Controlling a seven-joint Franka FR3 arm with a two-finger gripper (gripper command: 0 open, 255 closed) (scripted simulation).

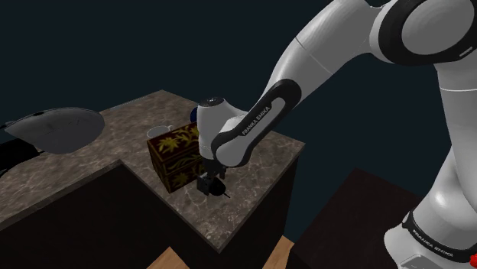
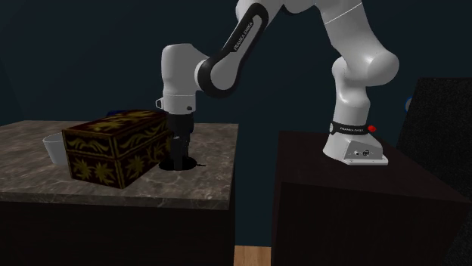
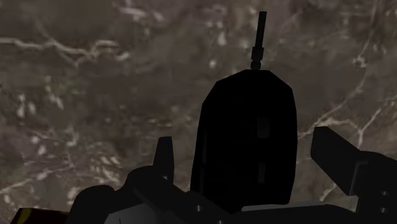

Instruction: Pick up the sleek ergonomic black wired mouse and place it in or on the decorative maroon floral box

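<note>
In the wrist view the gripper [image 3: 243, 145] stands open, with a gap on each side of the black mouse [image 3: 248, 114]. The shoulder view shows the mouse just beside the flowery box [image 1: 174, 153], with bare worktop [image 1: 260, 172] beyond.

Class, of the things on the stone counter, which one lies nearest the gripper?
The black mouse, lying between the fingers of the open gripper; the patterned box stands beside it, the white cup beyond the box.

The black mouse [image 3: 248, 140] lies flat on the marbled counter [image 2: 212, 177], a short cord stub [image 3: 259, 38] sticking straight out of its nose. It sits just beside the maroon box [image 2: 117, 145], towards the counter's edge at the second exterior view's right. The box, patterned with gold flowers, stands upright with its lid shut.
</note>
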